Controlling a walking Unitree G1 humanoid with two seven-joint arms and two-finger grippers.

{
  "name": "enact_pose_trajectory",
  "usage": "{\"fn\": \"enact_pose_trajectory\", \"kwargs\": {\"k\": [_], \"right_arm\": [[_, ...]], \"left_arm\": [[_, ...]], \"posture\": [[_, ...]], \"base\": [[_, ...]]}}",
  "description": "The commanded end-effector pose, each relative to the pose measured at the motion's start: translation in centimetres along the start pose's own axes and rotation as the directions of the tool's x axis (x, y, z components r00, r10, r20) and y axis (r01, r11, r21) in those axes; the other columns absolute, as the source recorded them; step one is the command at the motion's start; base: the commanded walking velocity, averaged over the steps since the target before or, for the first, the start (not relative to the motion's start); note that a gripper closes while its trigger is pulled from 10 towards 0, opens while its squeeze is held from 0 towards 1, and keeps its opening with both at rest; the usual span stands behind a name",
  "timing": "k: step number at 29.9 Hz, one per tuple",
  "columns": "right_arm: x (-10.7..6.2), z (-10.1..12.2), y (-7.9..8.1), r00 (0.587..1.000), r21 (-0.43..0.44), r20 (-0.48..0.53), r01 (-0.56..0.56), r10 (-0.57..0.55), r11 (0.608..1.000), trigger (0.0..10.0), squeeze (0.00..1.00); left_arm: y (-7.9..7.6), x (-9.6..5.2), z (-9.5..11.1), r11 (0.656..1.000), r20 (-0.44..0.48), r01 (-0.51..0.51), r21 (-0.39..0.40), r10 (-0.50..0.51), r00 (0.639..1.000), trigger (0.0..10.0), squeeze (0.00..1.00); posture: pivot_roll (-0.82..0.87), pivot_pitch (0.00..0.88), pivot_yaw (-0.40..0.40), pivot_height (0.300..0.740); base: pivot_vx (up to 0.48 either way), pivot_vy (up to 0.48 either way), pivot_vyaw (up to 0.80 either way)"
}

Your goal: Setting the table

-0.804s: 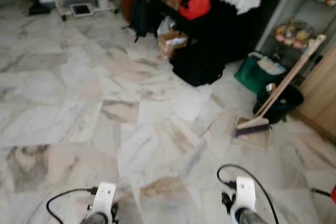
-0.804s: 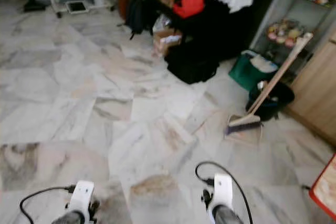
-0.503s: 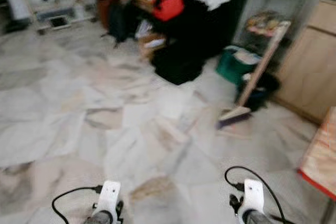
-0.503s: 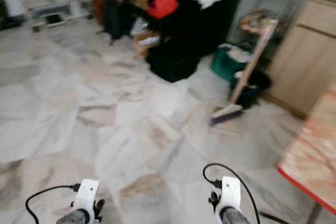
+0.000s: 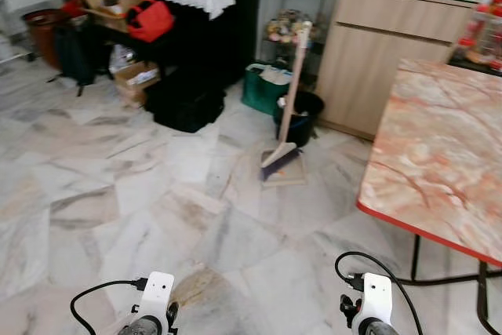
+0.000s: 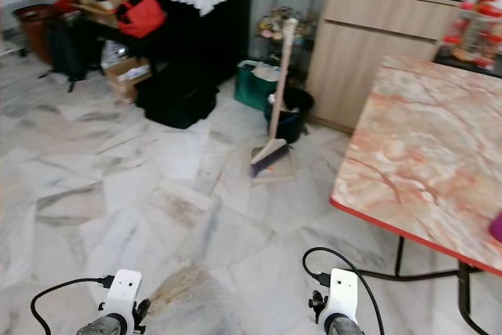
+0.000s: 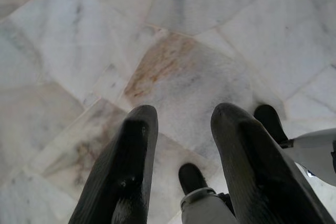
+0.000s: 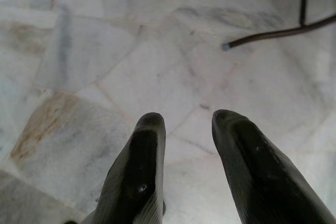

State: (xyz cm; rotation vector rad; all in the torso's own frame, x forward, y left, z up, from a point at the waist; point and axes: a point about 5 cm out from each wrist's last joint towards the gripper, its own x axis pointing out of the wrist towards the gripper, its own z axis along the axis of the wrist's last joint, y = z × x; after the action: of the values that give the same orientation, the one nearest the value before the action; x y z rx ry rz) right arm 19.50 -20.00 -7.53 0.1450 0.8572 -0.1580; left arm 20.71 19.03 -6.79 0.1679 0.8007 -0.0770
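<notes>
Left arm (image 5: 149, 315): silver-grey limb capped by a white rectangular wrist block; a black cable loops out from a small dark plug on its side.
Right arm (image 5: 369, 313): same silver-grey limb and white block, with a black cable arching over it from a dark connector.
Left gripper (image 7: 181, 124): two long black fingers (image 7: 128, 171), matte, broad at the base, tapering to rounded tips.
Right gripper (image 8: 184, 121): two matching black fingers (image 8: 139, 177), smooth, slightly glossy, round-tipped.
Feet (image 7: 191, 178): dark rounded toe caps; pale grey shell beside them.
</notes>
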Motion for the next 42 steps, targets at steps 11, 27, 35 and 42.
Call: {"fn": "enact_pose_trajectory", "kwargs": {"k": [11,27,35,42], "right_arm": [[0.01,0.19,-0.26,1.000,0.015,0.005,0.011,-0.011,1.000,10.0,0.00],[0.03,0.38,-0.50,1.000,0.013,0.007,0.015,-0.015,1.000,10.0,0.00],[-0.03,0.47,-0.72,1.000,0.031,0.027,0.013,-0.014,0.999,10.0,0.00],[-0.02,0.52,-0.68,0.999,0.038,0.029,0.014,-0.015,0.999,10.0,0.00]], "left_arm": [[-0.12,-0.02,-0.07,1.000,0.002,0.005,0.014,-0.005,1.000,10.0,0.00],[-0.55,-0.04,-0.25,1.000,-0.002,0.006,0.010,-0.006,1.000,10.0,0.00],[-0.73,-0.01,-0.20,1.000,0.000,0.006,-0.001,-0.006,1.000,10.0,0.00],[-0.82,-0.02,-0.23,1.000,0.000,0.008,-0.005,-0.008,1.000,10.0,0.00]], "posture": [[0.01,0.021,-0.035,0.740],[0.01,0.070,-0.046,0.740],[0.01,0.091,-0.057,0.740],[0.01,0.096,-0.057,0.740]], "base": [[0.000,-0.185,-0.69],[0.000,-0.161,-0.69],[0.000,-0.315,-0.26],[0.000,-0.313,0.00]]}}
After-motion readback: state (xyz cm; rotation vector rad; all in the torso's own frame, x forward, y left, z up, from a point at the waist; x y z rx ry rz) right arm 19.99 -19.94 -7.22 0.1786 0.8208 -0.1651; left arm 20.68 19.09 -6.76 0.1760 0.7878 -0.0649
